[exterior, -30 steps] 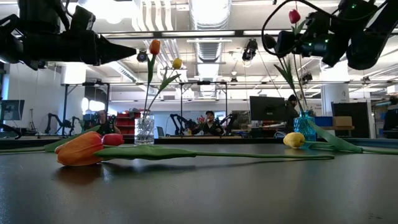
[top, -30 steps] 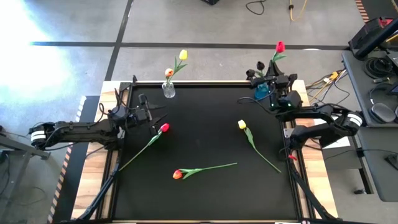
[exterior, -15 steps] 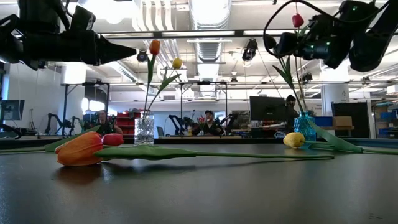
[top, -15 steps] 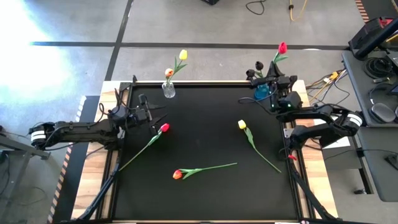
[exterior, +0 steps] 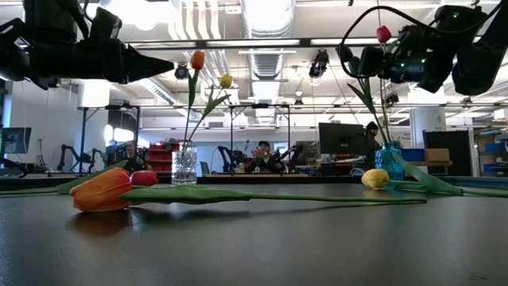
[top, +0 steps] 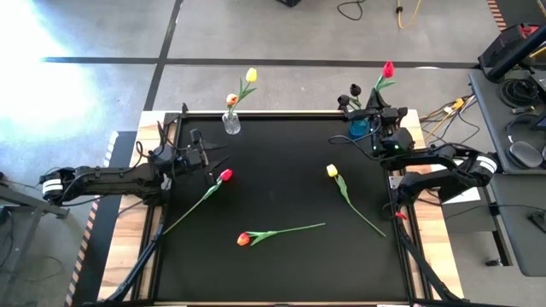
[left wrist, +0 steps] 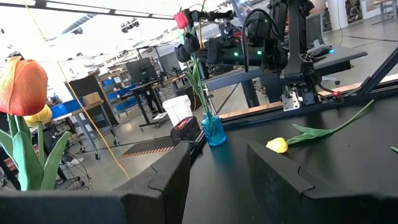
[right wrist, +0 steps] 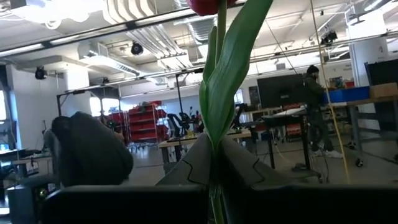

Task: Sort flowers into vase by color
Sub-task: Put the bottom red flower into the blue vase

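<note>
My right gripper is at the far right corner of the black table, pinched shut on the thin green stem of a red tulip. The stem stands in the small blue glass vase, and the red head sits high above my fingers. In the right wrist view the stem and its long leaf rise straight out from between my two dark fingers, which press together on it.

My left gripper hovers over the left side of the table with its fingers parted and nothing between them. Just beside it lies a second red tulip, its stem running toward the near left edge.

The clear glass vase at the far edge, left of centre, holds an orange tulip and a lower yellow tulip.

Two more flowers lie flat on the table. A yellow tulip rests right of centre, with its stem pointing toward the near right. An orange-red tulip lies near the front, its stem stretching to the right.
</note>
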{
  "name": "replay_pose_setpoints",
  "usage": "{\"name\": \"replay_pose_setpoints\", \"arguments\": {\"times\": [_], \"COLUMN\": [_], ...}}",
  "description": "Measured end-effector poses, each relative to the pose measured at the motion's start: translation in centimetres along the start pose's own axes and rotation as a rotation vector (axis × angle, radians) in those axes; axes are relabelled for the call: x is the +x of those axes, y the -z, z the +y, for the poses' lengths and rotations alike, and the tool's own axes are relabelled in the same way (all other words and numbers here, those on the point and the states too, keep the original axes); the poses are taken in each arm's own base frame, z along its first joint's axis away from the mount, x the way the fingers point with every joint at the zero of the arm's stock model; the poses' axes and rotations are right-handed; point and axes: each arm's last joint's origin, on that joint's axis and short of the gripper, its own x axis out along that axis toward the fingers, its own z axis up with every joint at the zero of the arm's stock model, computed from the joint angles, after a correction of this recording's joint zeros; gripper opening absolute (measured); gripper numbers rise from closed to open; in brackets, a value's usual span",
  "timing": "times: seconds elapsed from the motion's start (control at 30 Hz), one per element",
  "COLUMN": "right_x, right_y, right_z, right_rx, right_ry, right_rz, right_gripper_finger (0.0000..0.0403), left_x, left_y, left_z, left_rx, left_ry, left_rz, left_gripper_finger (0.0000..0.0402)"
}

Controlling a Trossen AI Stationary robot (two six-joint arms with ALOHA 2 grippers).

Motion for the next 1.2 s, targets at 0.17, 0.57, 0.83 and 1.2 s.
{"name": "replay_pose_setpoints", "arguments": {"times": [0.17, 0.57, 0.83, 1.2], "right_x": [0.0, -0.2, 0.1, -0.5], "right_y": [0.3, 1.4, 1.4, -0.6], "right_z": [-0.1, 0.5, 1.4, 5.3], "right_rx": [-0.020, -0.116, -0.186, -0.376], "right_ry": [0.055, 0.028, 0.090, 0.026], "right_rz": [0.033, 0.144, 0.212, 0.330], "right_gripper_finger": [0.0016, 0.0105, 0.0129, 0.0188], "left_x": [0.0, 0.0, 0.0, 0.0], "left_y": [0.0, 0.0, 0.0, 0.1], "left_z": [0.0, 0.0, 0.0, 0.0], "left_rx": [0.000, 0.000, 0.000, 0.000], "left_ry": [0.000, 0.000, 0.000, 0.003], "left_rz": [0.000, 0.000, 0.002, 0.009], "left_gripper_finger": [0.0143, 0.0143, 0.0143, 0.0143]}}
